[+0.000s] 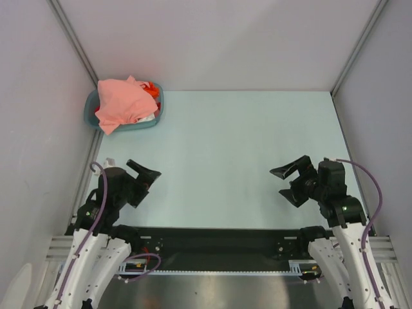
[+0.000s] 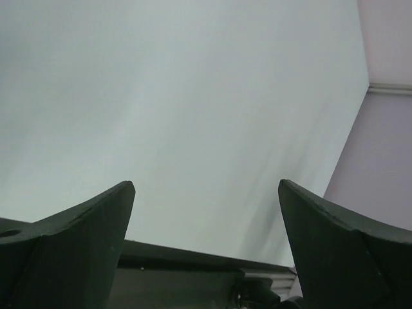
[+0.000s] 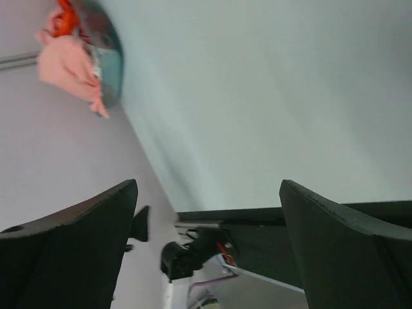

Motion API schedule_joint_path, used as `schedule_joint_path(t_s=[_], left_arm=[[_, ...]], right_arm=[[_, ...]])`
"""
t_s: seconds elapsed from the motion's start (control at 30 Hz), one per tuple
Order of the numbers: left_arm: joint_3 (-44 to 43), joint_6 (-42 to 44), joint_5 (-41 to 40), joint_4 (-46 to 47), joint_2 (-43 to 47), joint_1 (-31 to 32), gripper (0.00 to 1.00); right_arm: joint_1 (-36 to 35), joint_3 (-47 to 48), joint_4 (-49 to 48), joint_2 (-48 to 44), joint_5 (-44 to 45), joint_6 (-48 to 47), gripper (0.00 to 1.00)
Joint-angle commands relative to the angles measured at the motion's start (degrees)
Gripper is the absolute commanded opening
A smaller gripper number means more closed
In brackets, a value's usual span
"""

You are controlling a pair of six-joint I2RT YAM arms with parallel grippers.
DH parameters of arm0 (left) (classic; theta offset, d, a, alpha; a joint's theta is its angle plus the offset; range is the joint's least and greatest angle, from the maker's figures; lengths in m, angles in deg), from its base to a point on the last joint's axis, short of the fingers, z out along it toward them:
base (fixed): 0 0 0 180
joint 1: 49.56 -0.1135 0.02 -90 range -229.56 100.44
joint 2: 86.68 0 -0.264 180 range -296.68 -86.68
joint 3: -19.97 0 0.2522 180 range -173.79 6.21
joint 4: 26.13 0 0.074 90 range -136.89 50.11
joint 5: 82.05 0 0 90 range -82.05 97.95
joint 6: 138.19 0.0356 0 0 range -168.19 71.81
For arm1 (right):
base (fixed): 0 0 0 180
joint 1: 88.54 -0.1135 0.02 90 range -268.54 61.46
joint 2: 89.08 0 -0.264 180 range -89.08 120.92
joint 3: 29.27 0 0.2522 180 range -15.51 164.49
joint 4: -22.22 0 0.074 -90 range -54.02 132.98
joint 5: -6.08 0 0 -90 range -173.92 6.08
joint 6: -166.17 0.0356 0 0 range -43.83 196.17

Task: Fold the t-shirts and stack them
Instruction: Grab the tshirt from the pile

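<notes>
At the far left corner of the table we see a teal basket heaped with cloth. The salmon-pink t-shirt lies on top and spills over the basket's rim toward the table's left edge. A bit of the orange t-shirt shows at the basket's far side, and a strip of the white t-shirt peeks out under the pink one at the near side. The left tool hovers over the near left part of the table, jaws spread wide with nothing between them. The right tool hangs over the near right part, equally wide and holding nothing. Both are well apart from the basket.
</notes>
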Motion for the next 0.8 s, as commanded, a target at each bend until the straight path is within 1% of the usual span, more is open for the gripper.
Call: schedule_joint_path(t_s=[0.0,0.03,0.07,0.1,0.17,0.2,0.27,0.3,0.33,0.37,0.4,0.43,0.47,0.5,0.53,0.57,0.6,0.63,0.67,0.7,0.73,0.77], left_arm=[[-9.03,10.08,-7.72,-0.93,-1.51,-0.42,1.0],[-9.38,12.47,-6.85,1.71,-1.95,-0.42,1.0],[-9.47,14.5,-5.62,4.43,-2.3,-0.42,1.0],[-9.12,16.78,-3.17,9.5,-3.26,-0.42,1.0],[-9.03,19.69,-2.27,15.59,-4.67,-0.51,1.0],[-10.08,21.44,-3.14,18.84,-6.16,-1.03,1.0],[-12.45,22.77,-4.9,19.31,-13.35,-2.95,0.98],[-16.03,24.26,-5.6,18.53,-16.69,-4.19,0.95],[-18.33,25.06,-5.17,17.39,-24.99,-5.77,0.9],[-20.87,25.85,-4.47,15.12,-29.33,-7.43,0.81],[-26.64,28.38,-4.03,13.7,-33.55,-9.97,0.76],[-29.74,29.97,-5.5,12.73,-38.55,-10.7,0.72],[-33.08,31.29,-7.87,11.41,-46.26,-11.05,0.69],[-39.12,34.26,-9.46,10.53,-50.25,-11.58,0.69],[-41.96,35.77,-11.39,10.87,-53.51,-11.84,0.7],[-44.78,36.57,-12.28,10.96,-59.81,-12.8,0.71],[-50.46,37.54,-12.55,10.87,-62.66,-13.42,0.72],[-53.13,38.07,-12.81,10.96,-65.38,-13.78,0.71],[-55.68,38.51,-13.25,10.96,-70.89,-13.78,0.71],[-60.66,38.95,-13.6,10.87,-73.3,-15.69,0.71],[-62.89,39.3,-13.69,10.96,-76.11,-16.06,0.72],[-65.26,39.22,-13.08,10.44,-81.01,-16.85,0.72]], right_arm=[[0.13,8.02,11.28,5.32,3.17,-13.46,1.0],[0.22,9.17,14.43,6.29,3.62,-15.04,1.0],[0.3,10.14,15.15,7.78,3.54,-17.15,1.0],[0.3,11.63,15.6,8.14,2.49,-20.48,1.0],[0.57,12.34,15.6,8.58,1.96,-21.91,1.0],[0.65,12.09,14.56,8.5,0.83,-21.83,1.0],[0.83,11.91,13.41,8.41,-0.41,-20.95,1.0],[0.83,12.34,12.8,8.58,-1.72,-20.51,1.0],[0.83,12.61,12.44,8.76,-2.61,-20.51,1.0],[1.01,13.04,12.09,9.02,-3.14,-20.77,1.0],[0.83,13.75,11.82,9.63,-3.49,-21.47,1.0],[0.92,15.14,11.65,9.9,-3.23,-23.48,1.0],[0.92,15.94,11.47,10.6,-2.62,-24.54,1.0],[0.92,16.65,10.86,11.56,-1.14,-25.68,1.0],[0.83,17.26,10.42,12.53,-0.25,-27.61,1.0],[1.01,18.57,10.07,13.41,0.45,-28.15,1.0],[1.01,19.2,9.37,14.46,1.33,-28.5,1.0],[1.01,20.59,9.01,17.0,1.43,-29.12,1.0],[1.01,21.22,8.84,18.24,1.34,-29.3,1.0],[1.01,21.83,8.57,19.64,1.25,-29.47,1.0],[1.01,22.36,8.48,21.92,1.34,-29.82,1.0],[1.09,23.32,8.57,22.99,2.3,-30.17,1.0]])
